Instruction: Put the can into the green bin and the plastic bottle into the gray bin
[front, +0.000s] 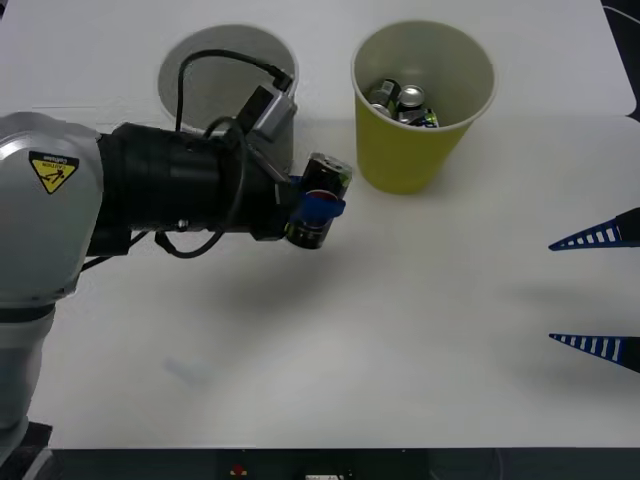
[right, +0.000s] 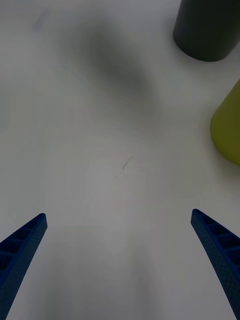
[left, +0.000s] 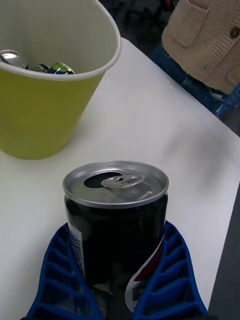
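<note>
My left gripper (front: 318, 208) is shut on the can (front: 326, 178), a dark slim can with a silver pull-tab top (left: 116, 181). Blue fingers (left: 60, 270) clasp both of its sides. The can is held over the table, just left of the green bin (front: 420, 150) and short of its rim (left: 107, 60). That yellow-green bin holds several cans. The gray bin (front: 200, 70) stands to its left, partly behind my left arm. My right gripper (front: 598, 290) stands open at the right edge with nothing between its fingers. The plastic bottle is out of view.
In the right wrist view the gray bin (right: 207, 30) and the green bin (right: 229, 127) stand far beyond the open right gripper (right: 120, 260), with bare white table (right: 115, 150) between. The table's front edge (front: 330, 448) runs near the robot.
</note>
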